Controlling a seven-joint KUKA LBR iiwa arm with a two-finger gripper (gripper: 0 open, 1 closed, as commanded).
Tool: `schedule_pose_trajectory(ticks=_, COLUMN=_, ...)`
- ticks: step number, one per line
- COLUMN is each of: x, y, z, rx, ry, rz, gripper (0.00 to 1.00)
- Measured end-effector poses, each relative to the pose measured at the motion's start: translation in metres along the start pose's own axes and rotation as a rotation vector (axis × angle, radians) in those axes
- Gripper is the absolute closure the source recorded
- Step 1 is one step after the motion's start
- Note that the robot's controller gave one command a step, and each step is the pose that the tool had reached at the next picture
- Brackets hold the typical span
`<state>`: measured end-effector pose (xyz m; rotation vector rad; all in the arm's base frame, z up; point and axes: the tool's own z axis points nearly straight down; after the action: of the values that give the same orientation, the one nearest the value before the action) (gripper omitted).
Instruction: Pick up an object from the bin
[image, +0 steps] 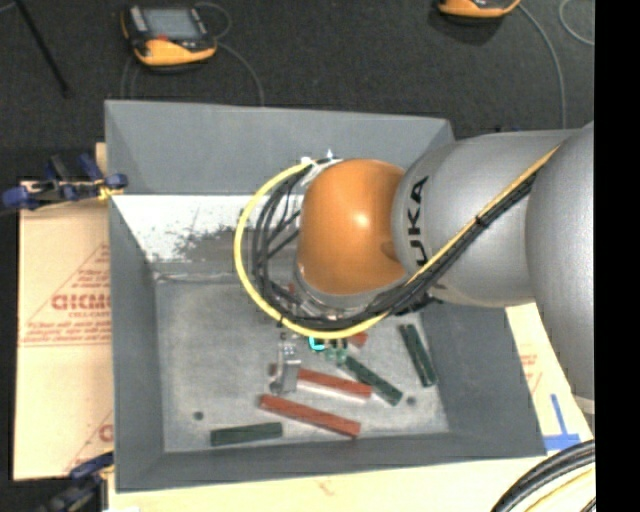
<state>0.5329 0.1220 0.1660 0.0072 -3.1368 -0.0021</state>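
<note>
The gripper (288, 368) was positioned at the left end of a red-brown bar (338, 386) on the bin (190, 340) floor. Its grasp state could not be told. Lifting was judged outstanding.

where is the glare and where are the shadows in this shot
Camera view: a broad soft sheen sits on the orange wrist cover and the silver arm; in the same view the arm darkens the bin floor beneath it, around the gripper; the dark green bar at the front lies evenly lit.
</note>
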Motion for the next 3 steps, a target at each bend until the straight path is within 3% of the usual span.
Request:
schedule_pose_trajectory(ticks=1, x=-0.002, y=0.0, z=-0.004, rx=-0.001, ry=-0.007, rz=0.003, gripper=0.0)
schedule_pose_trajectory(ticks=2, x=0.018, y=-0.02, z=0.046, rx=0.0, ry=-0.014, rz=-0.025, gripper=0.0)
schedule_pose_trajectory(ticks=3, x=0.022, y=-0.034, z=0.086, rx=0.003, ry=-0.005, rz=-0.152, gripper=0.0)
